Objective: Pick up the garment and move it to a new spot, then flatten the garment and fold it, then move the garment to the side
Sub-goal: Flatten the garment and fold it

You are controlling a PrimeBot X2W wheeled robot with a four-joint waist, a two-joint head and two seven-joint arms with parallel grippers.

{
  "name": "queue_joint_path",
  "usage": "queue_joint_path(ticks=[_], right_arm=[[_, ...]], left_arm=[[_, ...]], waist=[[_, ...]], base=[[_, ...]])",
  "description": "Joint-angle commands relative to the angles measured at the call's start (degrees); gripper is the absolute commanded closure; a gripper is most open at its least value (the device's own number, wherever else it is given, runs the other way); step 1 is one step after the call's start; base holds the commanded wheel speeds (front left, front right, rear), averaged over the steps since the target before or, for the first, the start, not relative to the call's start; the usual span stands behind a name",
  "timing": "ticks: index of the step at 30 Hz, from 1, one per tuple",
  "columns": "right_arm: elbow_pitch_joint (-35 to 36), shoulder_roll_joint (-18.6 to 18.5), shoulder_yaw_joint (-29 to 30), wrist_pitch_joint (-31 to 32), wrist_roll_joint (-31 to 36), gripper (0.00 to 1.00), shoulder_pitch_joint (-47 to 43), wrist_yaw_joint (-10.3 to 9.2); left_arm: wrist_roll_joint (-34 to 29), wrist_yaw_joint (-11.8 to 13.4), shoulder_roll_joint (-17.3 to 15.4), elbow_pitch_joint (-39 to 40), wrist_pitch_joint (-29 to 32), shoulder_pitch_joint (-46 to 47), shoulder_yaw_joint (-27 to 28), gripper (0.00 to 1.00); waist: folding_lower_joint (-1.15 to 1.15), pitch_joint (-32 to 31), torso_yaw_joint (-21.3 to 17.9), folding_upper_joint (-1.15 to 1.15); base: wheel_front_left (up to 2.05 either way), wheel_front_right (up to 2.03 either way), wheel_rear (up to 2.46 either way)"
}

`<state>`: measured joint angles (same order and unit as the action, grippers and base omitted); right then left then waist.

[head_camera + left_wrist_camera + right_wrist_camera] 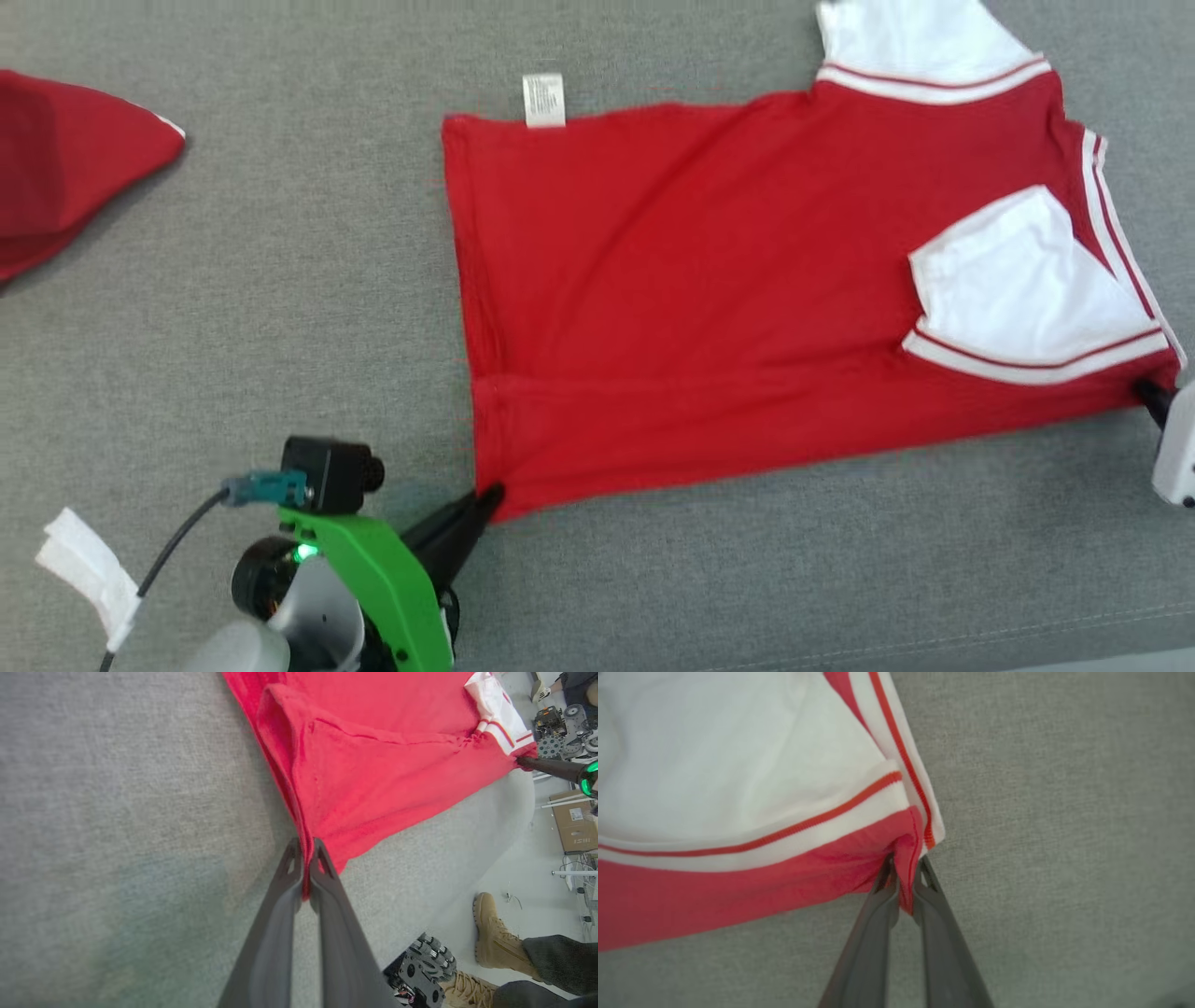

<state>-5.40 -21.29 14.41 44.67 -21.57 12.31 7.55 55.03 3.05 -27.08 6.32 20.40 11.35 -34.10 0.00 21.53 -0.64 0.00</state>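
Note:
The garment (pixel 709 299) is a red shirt with white, red-striped sleeves, spread flat on the grey surface with one sleeve folded onto its body. My left gripper (pixel 487 502) is shut on the shirt's near hem corner; in the left wrist view the red cloth (pixel 364 765) is pinched between the two dark fingers of my left gripper (pixel 306 858). My right gripper (pixel 1150 397) grips the near corner by the striped sleeve. The right wrist view has my right gripper (pixel 903 870) closed on a fold of red fabric (pixel 738 896) beside the white sleeve (pixel 714 756).
A second red cloth (pixel 65 177) lies at the far left of the grey surface. A white scrap (pixel 89 565) hangs near my left arm. In the left wrist view a person's tan boots (pixel 490 933) stand on the floor past the table's edge, next to a wheeled base (pixel 420 970).

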Motion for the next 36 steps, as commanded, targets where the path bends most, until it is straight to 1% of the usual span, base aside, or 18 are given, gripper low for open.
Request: queue_joint_path(ticks=[1, 3, 6, 8, 9, 10, 11, 12, 13, 16, 19, 22, 24, 25, 27, 29, 32, 36], right_arm=[[0.9, -1.7, 0.2, 1.7, -1.5, 1.00, -1.8, -0.13], [2.7, -3.9, 0.5, 5.1, -4.4, 1.00, -5.1, -0.12], [4.7, -5.6, 1.1, 8.7, -8.2, 1.00, -8.7, -0.12], [5.3, -6.1, 2.1, 8.9, -8.7, 1.00, -10.2, -0.12], [5.4, -5.8, 2.3, 8.5, -8.3, 1.00, -10.7, -0.12], [5.4, -5.3, 2.2, 8.2, -8.2, 0.93, -11.0, -0.12], [5.4, -4.9, 2.3, 7.9, -8.2, 0.75, -11.0, -0.12], [5.4, -4.6, 2.3, 7.3, -7.6, 0.07, -10.8, -0.11], [5.3, -4.5, 2.2, 7.1, -7.2, 0.00, -10.7, -0.11], [5.9, -5.4, 2.5, 6.4, -6.1, 0.00, -11.1, -0.10], [7.7, -5.9, 4.7, 5.6, -6.3, 0.00, -9.4, -0.10], [12.2, -7.4, 5.3, 5.2, -7.7, 0.00, -5.4, -0.07], [13.7, -8.0, 6.1, 5.7, -7.3, 0.00, -0.4, -0.09], [14.5, -8.7, 5.1, 5.8, -6.8, 0.00, 1.8, -0.08], [14.4, -8.4, 4.4, 6.0, -5.1, 0.00, 8.9, -0.08], [12.7, -7.6, 3.1, 5.5, -1.4, 0.00, 16.2, -0.08], [7.5, -5.1, 0.5, 3.7, 4.9, 0.00, 27.5, -0.08], [-0.8, -1.0, -0.2, -0.1, 12.5, 0.00, 37.0, -0.10]], left_arm=[[0.4, 0.5, -1.6, 1.5, 0.5, -2.1, 0.0, 1.00], [1.1, 1.4, -3.1, 5.1, 1.2, -5.3, -0.2, 1.00], [1.4, 2.6, -3.7, 7.6, 0.9, -8.6, -0.6, 1.00], [0.9, 3.1, -3.4, 8.1, 0.4, -9.8, -1.0, 0.57], [0.3, 3.3, -3.2, 8.1, 0.0, -10.1, -1.3, 0.00], [-0.7, 3.6, -3.2, 7.7, -0.5, -10.2, -1.6, 0.00], [-1.1, 3.7, -3.1, 7.5, -0.8, -10.2, -1.8, 0.00], [-1.2, 3.8, -2.5, 7.4, -1.2, -10.4, -2.2, 0.00], [-1.7, 3.9, -2.3, 7.2, -1.4, -10.4, -2.4, 0.00], [-3.9, 4.5, -3.4, 6.9, -2.3, -9.7, -2.2, 0.00], [-5.2, 5.4, -5.2, 8.5, -3.6, -8.7, -0.2, 0.00], [-7.4, 6.5, -7.4, 10.5, -4.3, -5.4, 2.8, 0.00], [-7.8, 6.4, -7.6, 10.9, -3.3, -1.5, 4.1, 0.00], [-8.2, 6.1, -7.6, 10.8, -2.8, 0.6, 4.3, 0.00], [-8.2, 5.3, -6.6, 9.8, -1.5, 5.9, 4.7, 0.00], [-9.2, 4.2, -5.3, 7.6, -0.3, 11.9, 4.3, 0.00], [-10.4, 2.4, -1.6, 2.8, 0.8, 20.5, 2.8, 0.00], [-11.2, 0.0, 4.3, -4.7, 0.8, 28.1, -0.2, 0.00]], waist=[[0.00, -2.8, 0.3, 0.00], [0.00, -2.8, 0.6, 0.00], [0.00, -1.8, 0.7, 0.00], [0.00, -0.8, 0.7, 0.00], [0.00, -0.4, 0.8, 0.00], [0.00, 0.1, 0.8, 0.00], [0.00, 0.3, 0.8, 0.00], [0.00, 0.7, 0.7, 0.00], [0.00, 0.9, 0.7, 0.00], [0.00, 1.1, 0.6, 0.00], [0.00, 1.9, 0.4, 0.00], [0.00, 3.4, 0.6, 0.00], [0.00, 5.0, 1.0, 0.00], [0.00, 5.9, 1.3, 0.00], [0.00, 8.5, 1.9, 0.00], [0.00, 11.2, 2.7, 0.00], [0.00, 15.0, 4.2, 0.00], [0.00, 17.3, 6.8, 0.00]], base=[[0.00, 0.00, 0.00], [0.00, 0.00, 0.00], [0.00, 0.00, 0.00], [0.00, 0.00, 0.00], [0.00, 0.00, 0.00], [0.00, 0.00, 0.00], [0.00, 0.00, 0.00], [0.00, 0.00, 0.00], [0.00, 0.00, 0.00], [0.00, 0.00, 0.00], [0.00, 0.00, 0.00], [0.00, 0.00, 0.00], [0.00, 0.00, 0.00], [0.00, 0.00, 0.00], [0.00, 0.00, 0.00], [0.00, 0.00, 0.00], [0.00, 0.00, 0.00], [0.00, 0.00, 0.00]])
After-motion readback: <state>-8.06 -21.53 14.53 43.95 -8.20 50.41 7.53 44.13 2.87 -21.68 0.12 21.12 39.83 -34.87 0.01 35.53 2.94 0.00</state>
